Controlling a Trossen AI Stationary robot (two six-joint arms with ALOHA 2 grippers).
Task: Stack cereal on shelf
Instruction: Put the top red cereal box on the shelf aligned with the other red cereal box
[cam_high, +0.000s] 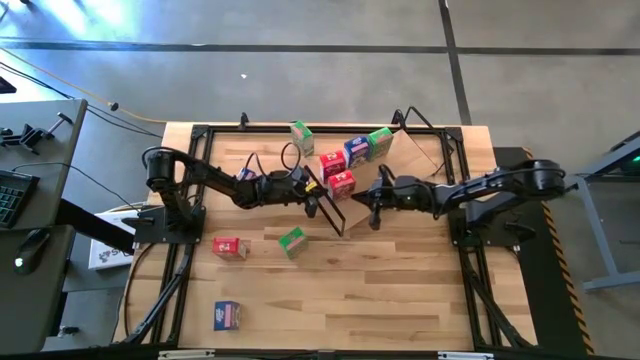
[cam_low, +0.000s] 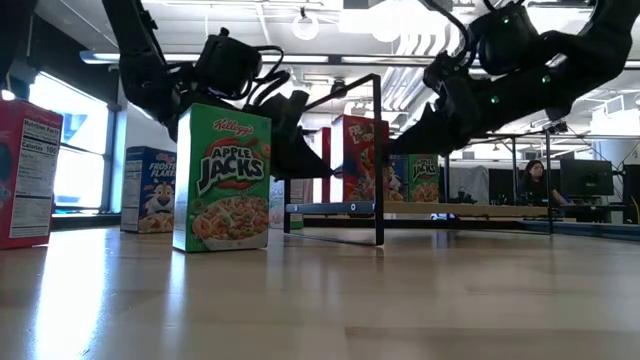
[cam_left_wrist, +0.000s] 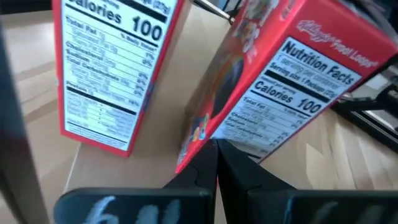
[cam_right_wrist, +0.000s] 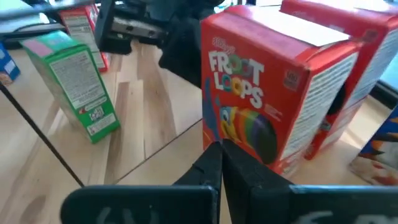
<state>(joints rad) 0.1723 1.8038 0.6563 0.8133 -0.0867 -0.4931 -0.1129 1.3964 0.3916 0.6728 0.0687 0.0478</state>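
Both grippers, left (cam_high: 318, 205) and right (cam_high: 372, 203), have their jaws fully closed and hold nothing. They flank one red box (cam_high: 341, 184) on the shelf (cam_high: 425, 152). The box stands upright directly ahead of both tips, the left slightly nearer.

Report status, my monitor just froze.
Left gripper and right gripper shut, empty, flanking red cereal box on shelf. Nothing in the way.

A glossy red cardboard Froot Loops cereal box (cam_right_wrist: 264, 93) carries white lettering and a rainbow-striped toucan, a green Apple Jacks cereal box (cam_low: 221, 178) shows red-and-white lettering over orange and green rings, a blue Frosted Flakes cereal box (cam_low: 150, 190) stands behind, all on the pale, striped wooden surface (cam_high: 380, 290).
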